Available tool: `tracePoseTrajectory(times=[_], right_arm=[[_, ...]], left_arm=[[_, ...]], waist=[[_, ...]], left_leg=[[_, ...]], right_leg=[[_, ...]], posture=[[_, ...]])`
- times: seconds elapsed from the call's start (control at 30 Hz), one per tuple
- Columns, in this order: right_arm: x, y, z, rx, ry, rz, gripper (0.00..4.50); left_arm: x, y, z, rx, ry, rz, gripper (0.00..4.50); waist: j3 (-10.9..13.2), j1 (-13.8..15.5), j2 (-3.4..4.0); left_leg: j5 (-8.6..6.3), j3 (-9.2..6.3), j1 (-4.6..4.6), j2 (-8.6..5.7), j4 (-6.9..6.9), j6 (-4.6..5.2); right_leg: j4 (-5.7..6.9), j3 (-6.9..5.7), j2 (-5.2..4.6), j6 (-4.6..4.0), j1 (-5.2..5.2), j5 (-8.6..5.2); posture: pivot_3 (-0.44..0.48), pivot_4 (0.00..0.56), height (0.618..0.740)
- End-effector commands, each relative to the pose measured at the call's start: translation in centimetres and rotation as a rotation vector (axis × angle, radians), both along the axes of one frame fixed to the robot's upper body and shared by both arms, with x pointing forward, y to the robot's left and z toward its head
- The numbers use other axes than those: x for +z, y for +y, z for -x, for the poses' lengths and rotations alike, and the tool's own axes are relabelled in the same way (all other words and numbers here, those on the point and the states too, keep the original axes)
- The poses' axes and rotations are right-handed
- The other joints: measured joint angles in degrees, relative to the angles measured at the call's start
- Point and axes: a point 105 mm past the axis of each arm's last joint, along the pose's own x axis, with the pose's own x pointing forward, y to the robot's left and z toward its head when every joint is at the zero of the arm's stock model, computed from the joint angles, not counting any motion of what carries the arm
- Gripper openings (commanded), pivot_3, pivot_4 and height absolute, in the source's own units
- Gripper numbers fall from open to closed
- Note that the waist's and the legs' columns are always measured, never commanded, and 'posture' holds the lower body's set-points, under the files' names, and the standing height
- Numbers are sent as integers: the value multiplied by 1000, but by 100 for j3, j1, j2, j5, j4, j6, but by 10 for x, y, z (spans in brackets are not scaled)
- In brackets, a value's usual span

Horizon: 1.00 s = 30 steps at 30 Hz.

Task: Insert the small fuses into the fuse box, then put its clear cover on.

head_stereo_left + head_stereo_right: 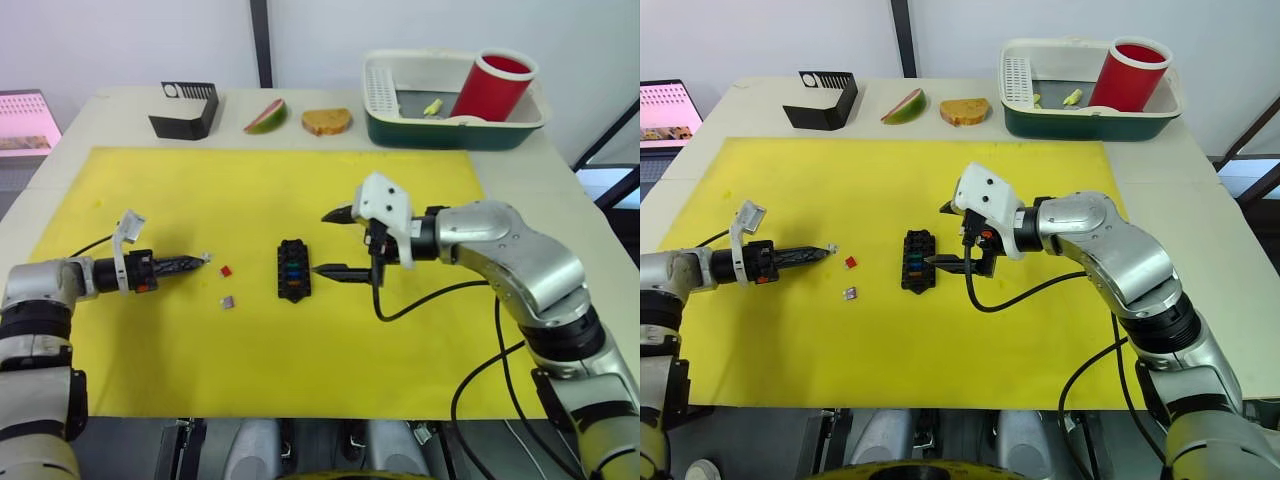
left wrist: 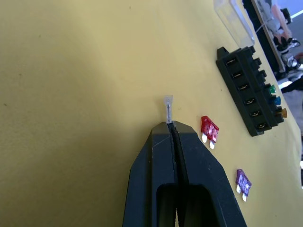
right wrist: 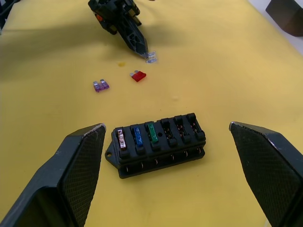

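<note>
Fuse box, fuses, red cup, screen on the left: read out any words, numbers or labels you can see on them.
No text can be read.
Fuse box: no markings seen.
Red fuse, purple fuse: any ratings too small to read.
Red cup: plain.
Screen: pink pictures, too blurred to read.

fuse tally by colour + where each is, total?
Orange fuse, in the fuse box: 1
Blue fuse, in box: 1
Green fuse, in box: 1
Red fuse, loose on the yellow mat: 1
Purple fuse, loose: 1
Pale fuse, pinched in the left gripper: 1
Total: 6
</note>
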Motion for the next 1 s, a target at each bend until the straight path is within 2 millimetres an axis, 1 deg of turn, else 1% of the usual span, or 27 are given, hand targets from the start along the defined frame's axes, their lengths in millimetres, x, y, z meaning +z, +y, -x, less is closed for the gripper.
tracePoseTrajectory(times=[0.03, 0.13, 0.27, 0.37, 0.47, 0.5, 0.57, 0.7, 0.8, 0.9, 0.93, 1.0], right_arm=[[7, 1, 3, 22, -22, -12, 4500], [6, -1, 4, 13, 48, -32, 4500], [15, -2, 7, 13, 198, -132, 4500], [27, -5, 6, 10, 317, -212, 4500], [49, -7, 12, 60, 446, -309, 4500], [52, -6, 13, 68, 463, -319, 4500], [54, -4, 13, 61, 482, -330, 4500], [54, -3, 12, 45, 505, -343, 4500], [57, -1, 11, 45, 517, -365, 4500], [61, 0, 11, 51, 526, -392, 3628], [62, 1, 11, 53, 527, -396, 3235], [63, 2, 10, 53, 533, -403, 3235]], left_arm=[[24, -4, 1, -26, -73, 33, 29], [39, -14, 5, -70, -117, 57, 29], [64, -41, 13, -167, -197, 91, 29], [86, -70, 18, -265, -276, 127, 29], [113, -104, 27, -383, -366, 185, 29], [118, -114, 31, -419, -391, 192, 29], [126, -126, 36, -465, -422, 213, 29], [132, -137, 41, -515, -460, 226, 29], [135, -141, 42, -531, -474, 230, 29], [135, -142, 43, -539, -477, 223, 0], [135, -142, 43, -541, -477, 222, 0], [135, -142, 43, -543, -476, 218, 0]], waist=[[0, 1, 0], [0, -8, 0], [0, -2, 0], [0, 6, 0], [1, 17, -1], [0, 12, -1], [0, 2, -1], [0, -37, 3], [0, -16, 2], [0, -9, 3], [0, -2, 2], [0, -3, 2]], left_leg=[[0, 0, 0, 0, 0, 0], [0, -1, 0, 0, 0, 0], [1, -3, 0, 1, 0, -1], [0, -4, 0, 0, 1, -1], [1, -7, -1, -2, 3, 0], [1, -8, -1, -2, 3, 0], [0, -10, -1, -1, 0, 0], [2, -6, 3, -1, -4, -3], [4, -8, 3, 0, -3, -7], [3, -8, 2, -2, -3, -5], [3, -8, 1, -2, -3, -5], [3, -8, 1, -2, -3, -5]], right_leg=[[0, 0, 0, 0, 0, 0], [0, 0, 0, 0, 0, 0], [1, 0, -2, -1, 1, 1], [0, 1, -4, -1, 3, 1], [1, 1, -5, -1, 4, 1], [1, 2, -5, -1, 5, 1], [1, 2, -4, -1, 7, 1], [1, 4, -2, -1, 5, 1], [2, 4, 0, -1, 5, 1], [1, 4, 0, -1, 5, 1], [0, 4, 0, -1, 5, 1], [0, 4, 0, -1, 5, 1]], posture=[[0, 150, 740], [0, 150, 740], [0, 150, 740], [0, 150, 740], [0, 150, 740], [0, 150, 740], [0, 150, 740], [0, 150, 740], [0, 150, 740], [0, 150, 740], [0, 150, 740], [0, 150, 740]])
